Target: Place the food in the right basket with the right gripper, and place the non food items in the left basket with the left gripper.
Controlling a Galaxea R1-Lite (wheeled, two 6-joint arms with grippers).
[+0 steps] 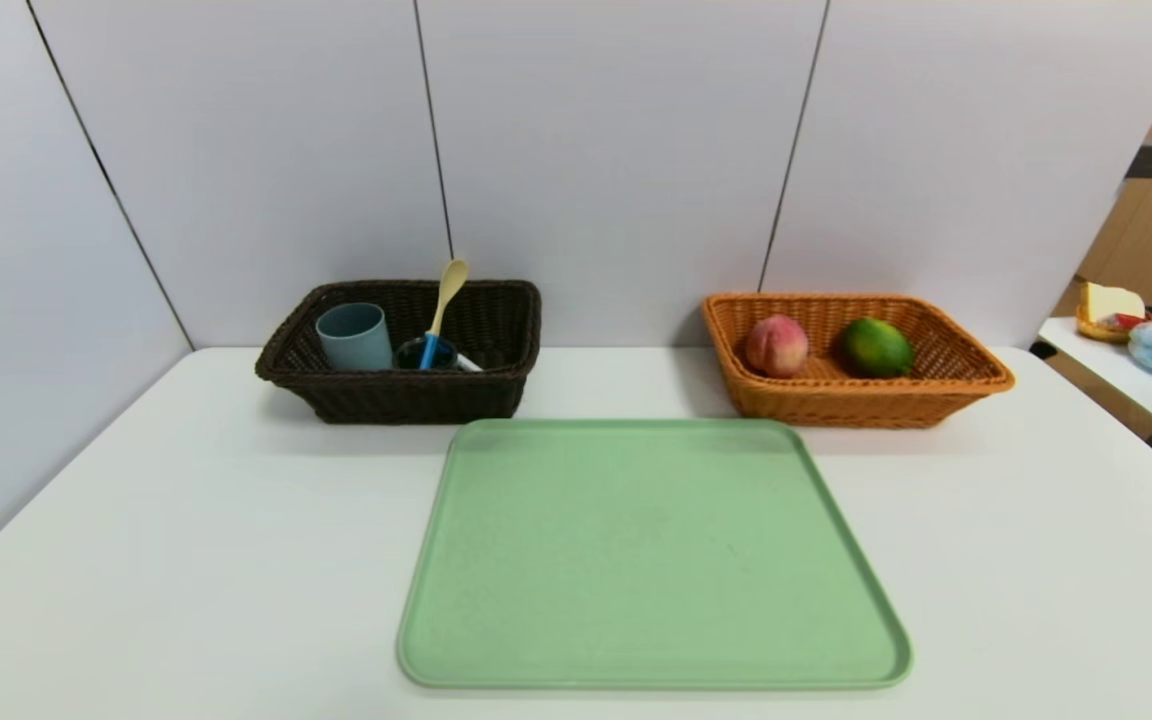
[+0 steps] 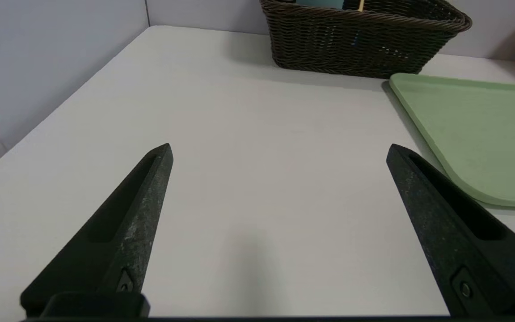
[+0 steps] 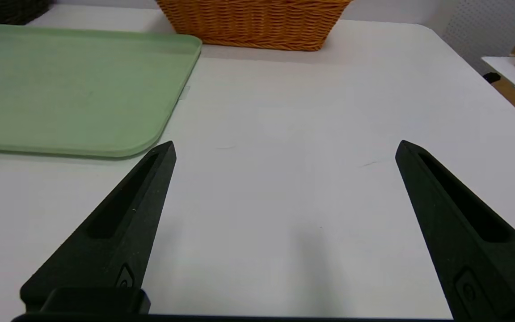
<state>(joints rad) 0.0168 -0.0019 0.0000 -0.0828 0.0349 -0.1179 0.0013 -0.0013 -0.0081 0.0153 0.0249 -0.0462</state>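
The green tray [image 1: 651, 555] lies bare on the white surface [image 1: 186, 560]. Behind its left corner, the dark brown basket [image 1: 406, 395] holds the cup [image 1: 354, 336], jar [image 1: 424, 354], spoon [image 1: 444, 305] and marker [image 1: 469, 363]. Behind its right corner, the orange basket [image 1: 866, 400] holds the peach [image 1: 776, 345] and lime [image 1: 876, 347]. The left claw [image 2: 279, 150] and right claw [image 3: 285, 147] hover low beside the tray, spread wide, holding nothing.

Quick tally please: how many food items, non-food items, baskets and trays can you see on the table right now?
Food: 2, the peach and green citrus, in the orange basket.
Non-food: 4, the cup, jar, spoon and marker, in the dark brown basket.
Baskets: 2.
Trays: 1, the green tray.
Total: 9.
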